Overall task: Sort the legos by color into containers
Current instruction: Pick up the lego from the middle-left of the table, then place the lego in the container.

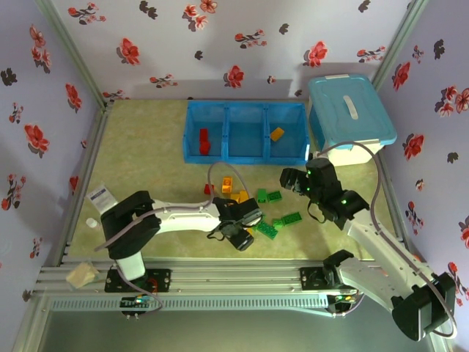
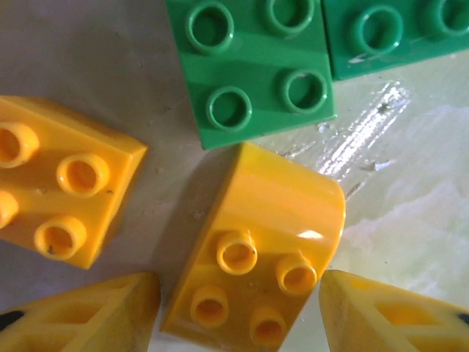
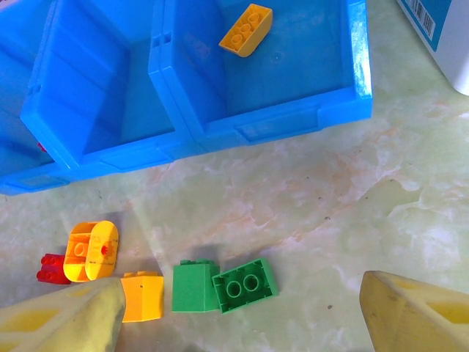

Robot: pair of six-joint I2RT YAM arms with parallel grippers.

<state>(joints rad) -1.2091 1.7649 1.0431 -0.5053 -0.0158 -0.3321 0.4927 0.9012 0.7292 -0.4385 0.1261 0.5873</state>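
Barcode label [image 3: 420,10] on tub [image 3: 448,45], illegible.

Top camera looks down; the left wrist camera looks closely at legos [image 3: 245,284].

Bright-blue tray [image 1: 245,157], green bricks [image 2: 253,70], yellow brick [image 2: 264,242], red-flowered lilac walls [image 1: 234,44], light-blue tub [image 1: 350,110]

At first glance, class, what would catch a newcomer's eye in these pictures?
The bright-blue tray at the back stands out, with red legos in its left compartment and an orange-yellow brick in its right one. In front lie loose green and yellow legos, and the left gripper straddles a yellow brick among them.
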